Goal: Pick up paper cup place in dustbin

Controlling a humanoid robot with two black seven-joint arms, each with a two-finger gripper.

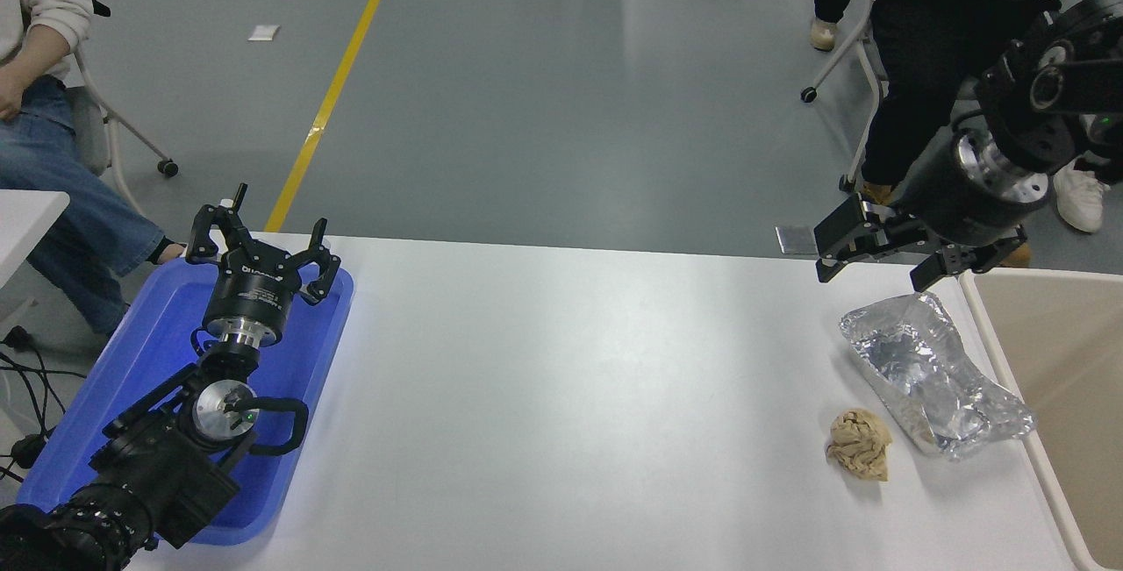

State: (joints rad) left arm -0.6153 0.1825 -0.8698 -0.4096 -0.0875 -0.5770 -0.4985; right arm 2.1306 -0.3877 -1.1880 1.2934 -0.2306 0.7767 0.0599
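No paper cup visible anywhere, so its axis cannot be told. Beige dustbin at table's right edge. Right gripper above the far right corner, fingers spread wide, empty, over crumpled foil. Best to locate the cup before descending. Left gripper parked, fingers open.

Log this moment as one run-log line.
right gripper: open, empty, above foil wrapper | left gripper: parked over blue tray | paper cup: not visible
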